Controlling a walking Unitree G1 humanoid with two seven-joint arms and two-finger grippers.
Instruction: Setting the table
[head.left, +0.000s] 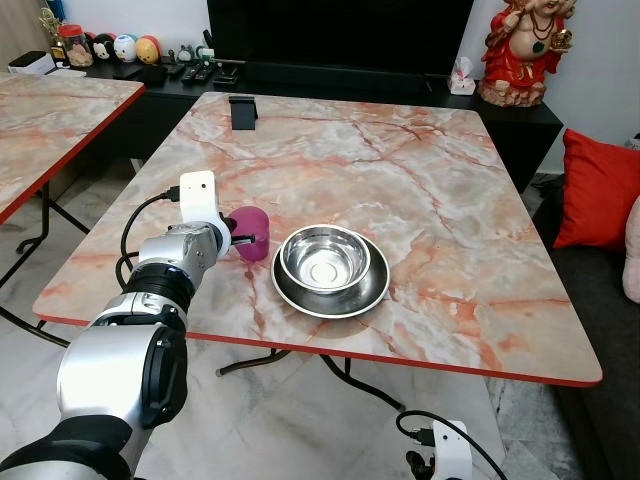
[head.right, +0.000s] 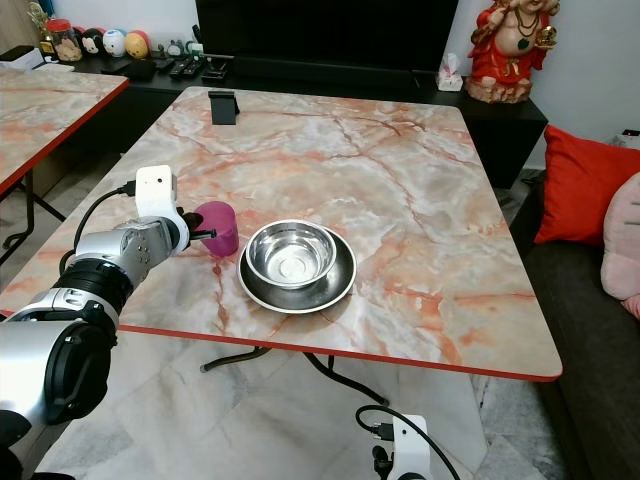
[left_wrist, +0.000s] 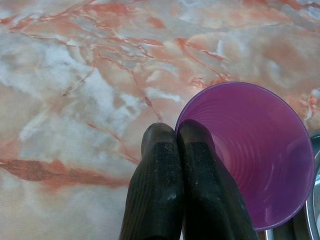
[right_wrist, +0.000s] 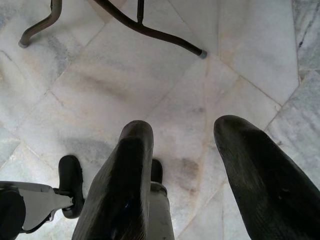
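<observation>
The left pincer (left_wrist: 177, 145) is clamped on the rim of the purple cup (left_wrist: 250, 150) on the desk (head.left: 420, 180), lower left of frame, beside the steel bowl (head.left: 324, 257). The right pincer (right_wrist: 192, 145) hangs apart over the floor (right_wrist: 150, 75).

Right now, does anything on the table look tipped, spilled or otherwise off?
The purple cup looks tipped. The purple cup is tilted and empty on the marble table, pinched at its rim by the left gripper, beside the steel bowl sitting level in its plate. No spills show. The right gripper hangs open above the floor.
</observation>
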